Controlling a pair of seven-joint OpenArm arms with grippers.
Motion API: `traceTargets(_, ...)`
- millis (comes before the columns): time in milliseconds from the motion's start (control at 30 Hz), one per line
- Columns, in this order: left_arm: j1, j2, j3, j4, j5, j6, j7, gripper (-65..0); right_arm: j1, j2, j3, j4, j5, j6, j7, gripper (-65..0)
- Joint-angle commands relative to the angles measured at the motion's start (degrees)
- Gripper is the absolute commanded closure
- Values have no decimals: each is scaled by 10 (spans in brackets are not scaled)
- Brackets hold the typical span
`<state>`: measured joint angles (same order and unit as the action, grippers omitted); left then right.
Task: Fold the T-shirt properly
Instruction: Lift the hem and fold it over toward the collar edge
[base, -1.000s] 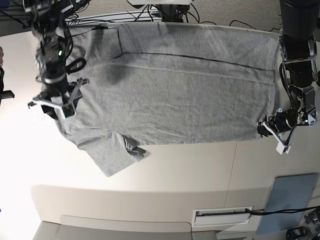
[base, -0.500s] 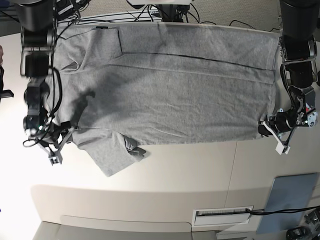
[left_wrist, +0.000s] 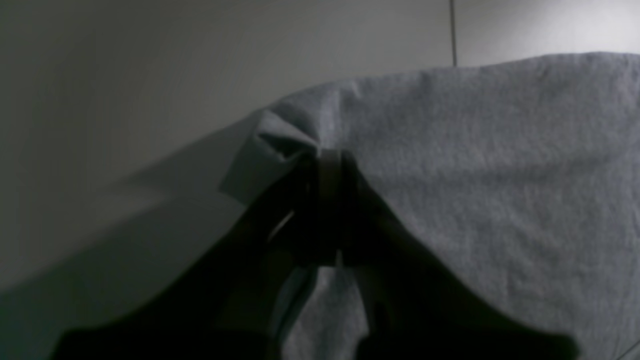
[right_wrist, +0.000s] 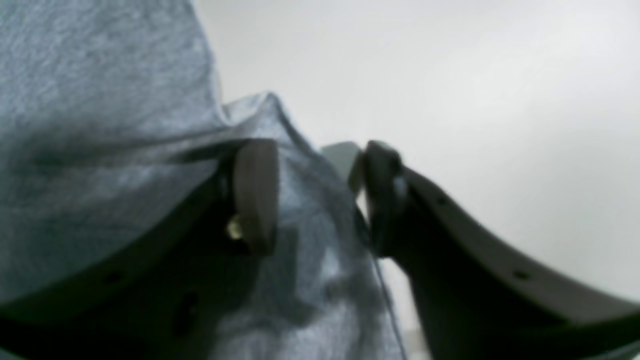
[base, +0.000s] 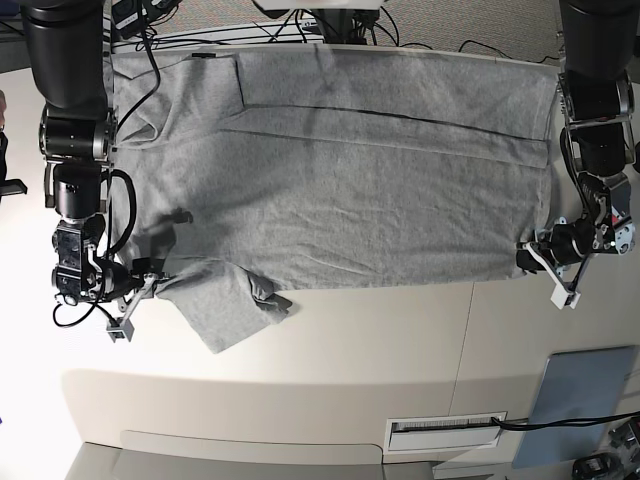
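Left end effector pinches the T-shirt hem corner; right end effector gapes around the sleeve edge.

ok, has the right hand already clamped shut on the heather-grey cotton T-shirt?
No: in the right wrist view the right hand has a clear gap between its fingers, with a fold of the heather-grey cotton T-shirt lying between them.
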<state>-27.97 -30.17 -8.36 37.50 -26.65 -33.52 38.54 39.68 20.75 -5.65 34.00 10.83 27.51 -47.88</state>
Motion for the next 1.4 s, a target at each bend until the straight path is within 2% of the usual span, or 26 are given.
traceTargets(0, -12, -10, -2, 6, 0, 0, 0, 0, 6, 2, 1, 0, -2, 8, -12, -164)
traceTargets(67, -12, -10, -2, 6, 0, 0, 0, 0, 4, 2, 1, 1, -3, 20, -17, -32)
traceTargets(100, -12, -10, -2, 6, 0, 0, 0, 0, 4, 2, 1, 1, -3, 26, -17, 0)
traceTargets(300, -12, -21, -2, 23, -10, 0, 0, 0, 4, 2, 1, 33, -2, 25, -15, 0)
traceTargets(467, -12, -56, -2, 51, -95, 2, 42, 0, -16, 3, 1, 134, -2, 20, -47, 0)
traceTargets(567, -12, -79, -2, 56, -149, 0, 72, 0, -63, 10, 1, 238, -1, -6, -64, 0)
traceTargets(667, -12, -94, -2, 57, -188, -12, 90, 0, -124, 29, 1, 363, -1, -47, -74, 0)
traceTargets(800, -9, -97, -2, 57, -228, -41, 130, 0, -189, 65, 2, 485, -1, -79, -113, 0)
traceTargets(867, 3, -98, -2, 63, -246, -40, 136, 0, -217, 79, 6, 510, -1, -88, -113, 0)
traceTargets(1067, 97, -125, -2, 149, -292, -38, 128, 0, -305, 83, 84, 567, 31, -86, -117, 0)
traceTargets(1200, 161, -133, -8, 231, -281, -15, 125, 0, -373, 83, 142, 634, 38, -78, -120, 0)
traceTargets(1367, 229, -132, -78, 282, -292, -9, 126, 0, -470, 83, 192, 709, 38, -79, -123, 0)
